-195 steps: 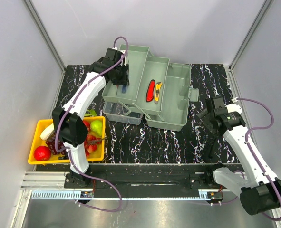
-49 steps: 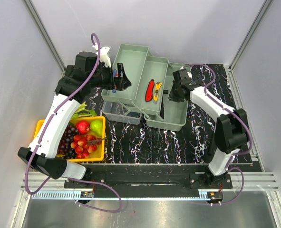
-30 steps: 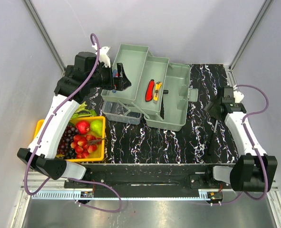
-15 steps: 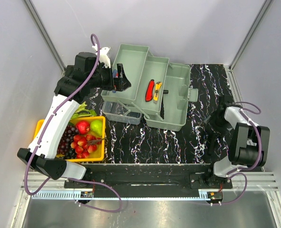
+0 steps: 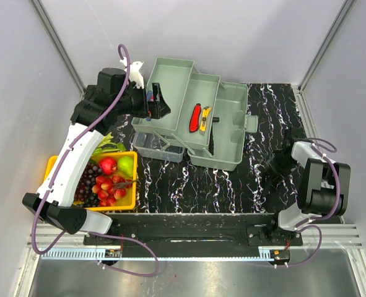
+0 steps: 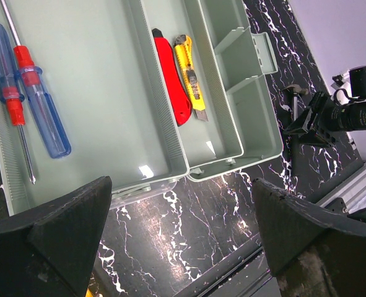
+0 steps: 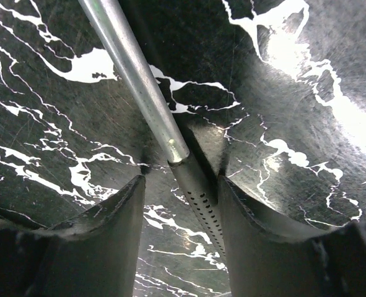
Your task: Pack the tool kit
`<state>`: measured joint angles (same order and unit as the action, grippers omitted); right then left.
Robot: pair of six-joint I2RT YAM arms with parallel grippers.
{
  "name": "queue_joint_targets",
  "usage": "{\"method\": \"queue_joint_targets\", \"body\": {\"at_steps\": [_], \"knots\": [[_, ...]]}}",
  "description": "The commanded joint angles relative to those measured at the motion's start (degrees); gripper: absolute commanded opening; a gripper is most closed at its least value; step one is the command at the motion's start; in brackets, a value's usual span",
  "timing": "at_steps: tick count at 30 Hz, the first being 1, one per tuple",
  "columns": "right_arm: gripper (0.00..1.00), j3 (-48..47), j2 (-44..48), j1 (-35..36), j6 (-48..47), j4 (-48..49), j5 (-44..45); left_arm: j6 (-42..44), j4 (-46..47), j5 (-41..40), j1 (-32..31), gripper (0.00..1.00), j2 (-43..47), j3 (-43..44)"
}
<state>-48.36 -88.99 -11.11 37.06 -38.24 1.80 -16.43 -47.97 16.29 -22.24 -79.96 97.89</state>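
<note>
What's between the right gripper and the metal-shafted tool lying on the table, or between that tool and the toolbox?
Nothing visible. The right gripper straddles the tool where its metal shaft meets the dark grip, jaws apart. Between it and the open toolbox only table surface shows.

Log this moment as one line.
left gripper: open, over toolbox | right gripper: open, straddling metal-shafted tool on table | in trays: two screwdrivers, red knife, yellow knife
</note>
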Motion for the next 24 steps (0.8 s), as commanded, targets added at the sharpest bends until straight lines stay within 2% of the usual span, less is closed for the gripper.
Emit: {"method": "queue_joint_targets", "body": {"at_steps": [1, 6, 9, 13, 16, 24], "knots": [[0.53, 2.9, -1.4, 0.7, 2.7, 4.4, -5.4, 0.6, 1.1, 0.0, 0.2, 0.99, 0.9, 2.1], [0.46, 3.8, -1.5, 4.2, 4.2, 5.7, -5.1, 0.4, 1.0, 0.1, 0.2, 0.99, 0.9, 2.2], [0.37, 3.8, -2.2, 6.7, 5.0, 5.9, -4.1, 0.3, 1.2, 0.5, 0.3, 0.99, 0.8, 2.3], [0.19, 4.0, -2.8, 8.6, 5.7, 6.5, -3.6, 0.3, 1.1, 0.6, 0.2, 0.99, 0.8, 2.2], [0.0, 3.5, -2.6, 9.2, 5.3, 6.5, -2.9, 0.3, 1.2, 0.4, 0.3, 0.99, 0.8, 2.2], [0.0, 1.2, 3.3, 9.7, 3.7, 5.7, -2.1, 0.4, 1.2, 0.4, 0.2, 0.99, 0.9, 2.3]]}}
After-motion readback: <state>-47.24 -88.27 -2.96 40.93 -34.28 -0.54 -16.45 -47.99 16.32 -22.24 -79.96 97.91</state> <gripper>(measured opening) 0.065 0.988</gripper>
